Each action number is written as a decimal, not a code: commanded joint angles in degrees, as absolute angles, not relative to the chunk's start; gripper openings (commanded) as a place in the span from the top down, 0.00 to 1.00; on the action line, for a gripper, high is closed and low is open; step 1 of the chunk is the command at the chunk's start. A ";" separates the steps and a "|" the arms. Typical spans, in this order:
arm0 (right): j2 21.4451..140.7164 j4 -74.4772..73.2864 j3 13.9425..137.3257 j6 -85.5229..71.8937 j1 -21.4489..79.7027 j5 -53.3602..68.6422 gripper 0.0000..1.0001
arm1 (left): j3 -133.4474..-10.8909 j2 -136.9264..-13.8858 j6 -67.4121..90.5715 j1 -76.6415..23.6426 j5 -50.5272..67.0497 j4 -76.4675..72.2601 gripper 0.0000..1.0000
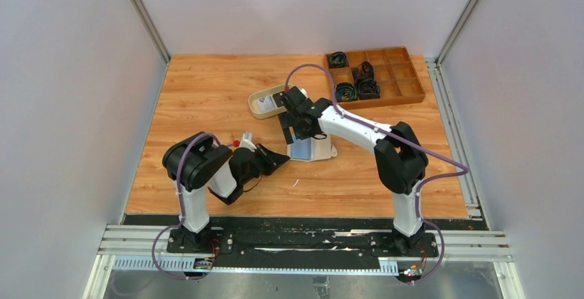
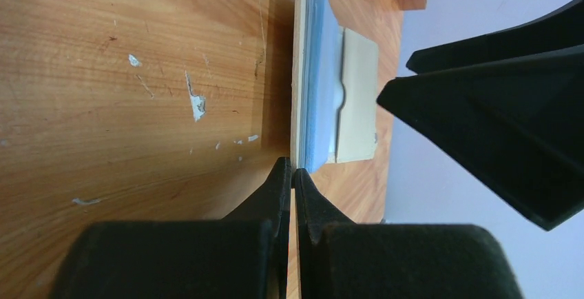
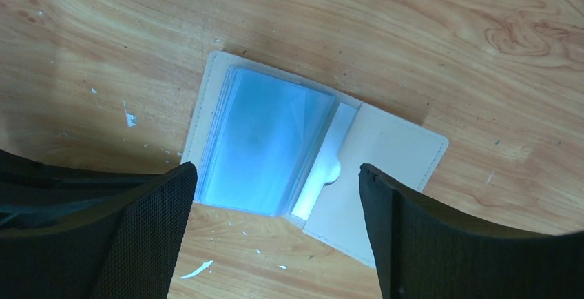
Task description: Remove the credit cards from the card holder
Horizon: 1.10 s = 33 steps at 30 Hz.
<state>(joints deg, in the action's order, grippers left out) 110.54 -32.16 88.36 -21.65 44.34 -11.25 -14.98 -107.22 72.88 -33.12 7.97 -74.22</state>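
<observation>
Cream-beige bifold card holder [image 1: 318, 151] lies open and flat on the scuffed wooden tabletop [image 1: 206, 92], about mid-table, just right of the left gripper [image 1: 284, 158]. That gripper's black fingers [image 2: 279, 192] are pressed together with the holder's cream edge pinched between them. Their tips are low at the holder's near-left edge. Over the holder hangs the right gripper [image 3: 275, 169], its mesh-padded fingers [image 3: 148, 233] spread wide to either side and gripping nothing. In the top view this arm hides the holder's far-left part. Beyond it, a little to the left, sits an oval beige tray [image 1: 255, 106], partly covered by the same arm. At the far right stands a brown wooden compartment box [image 1: 396, 71] with black coiled items [image 1: 346, 91] in some cells.

Inside, the holder shows a stack of pale blue clear sleeves on one half and a cream pocket with a rounded notch on the other. The right wrist view shows this interior best. The left wrist view gives the stack edge-on. Whether credit cards sit in the sleeves cannot be told.
</observation>
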 commanded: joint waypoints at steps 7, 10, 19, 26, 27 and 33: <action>117.82 -43.28 99.08 -23.10 47.81 -20.18 0.08 | -12.67 -114.25 77.26 -35.11 1.38 -87.98 1.00; 119.55 -43.85 100.20 -23.88 48.37 -20.51 0.08 | -12.54 -112.99 76.76 -35.16 0.53 -87.81 1.00; 123.26 -44.17 102.57 -25.17 49.22 -20.17 0.08 | -12.91 -113.68 77.16 -35.33 0.75 -87.98 1.00; 124.50 -44.12 102.15 -24.38 49.31 -22.96 0.08 | -12.19 -113.64 77.14 -35.42 0.17 -87.98 1.00; 124.46 -44.12 101.73 -24.14 49.31 -23.61 0.08 | -12.03 -113.57 77.12 -35.42 0.16 -87.98 1.00; 123.82 -44.13 99.20 -22.91 49.19 -27.34 0.08 | -11.03 -113.00 76.69 -35.34 -2.39 -88.02 1.00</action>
<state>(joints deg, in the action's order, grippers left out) 123.72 -42.15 101.12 -23.99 48.53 -22.55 -12.12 -113.82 77.19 -34.76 0.84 -85.82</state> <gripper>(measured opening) 0.922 0.018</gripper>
